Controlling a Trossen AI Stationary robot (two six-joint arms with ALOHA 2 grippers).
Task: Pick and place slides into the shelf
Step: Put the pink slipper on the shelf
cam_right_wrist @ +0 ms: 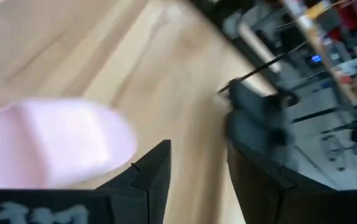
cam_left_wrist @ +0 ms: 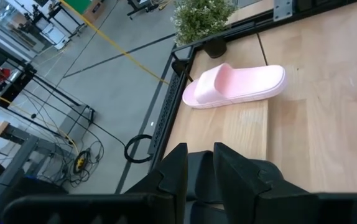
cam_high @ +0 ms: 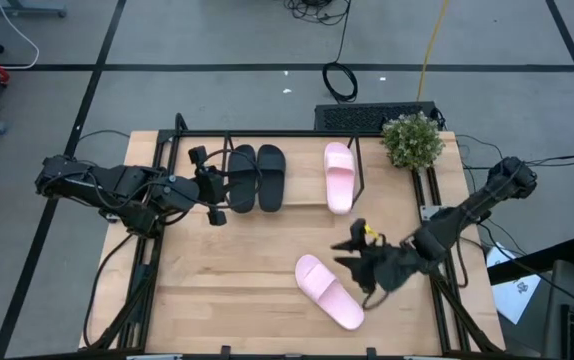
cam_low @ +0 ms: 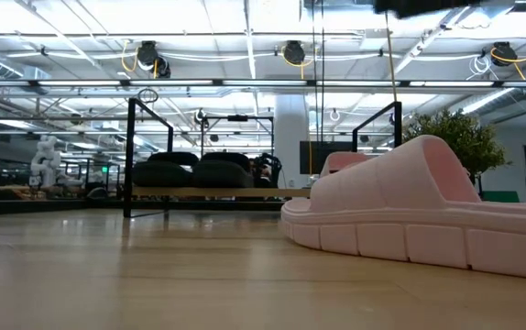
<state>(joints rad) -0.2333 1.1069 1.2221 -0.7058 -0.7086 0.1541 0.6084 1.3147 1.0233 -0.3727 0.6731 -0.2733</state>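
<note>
Two black slides (cam_high: 255, 178) lie side by side on the left of the shelf's (cam_high: 359, 170) wood base, and one pink slide (cam_high: 338, 175) lies at its right end. The other pink slide (cam_high: 329, 290) lies flat on the table, near the near edge, and looms large in the low view (cam_low: 428, 211). My left gripper (cam_high: 219, 188) is high above the left black slide's outer side, slightly open, with dark slide surface (cam_left_wrist: 201, 180) showing in the gap. My right gripper (cam_high: 355, 255) hovers open just right of the loose pink slide (cam_right_wrist: 54, 140). My left gripper comes level from the table's left, high above the left black slide's outer edge. Its fingers (cam_left_wrist: 177, 171) do not touch the slide. My right gripper touches nothing.
A potted plant (cam_high: 412, 138) stands at the table's far right corner, beside the shelf. A keyboard (cam_high: 377, 117) lies beyond the far edge. Black frame rails (cam_high: 437, 250) run along the table's sides. Bare wood (cam_high: 227, 290) lies left of the loose pink slide.
</note>
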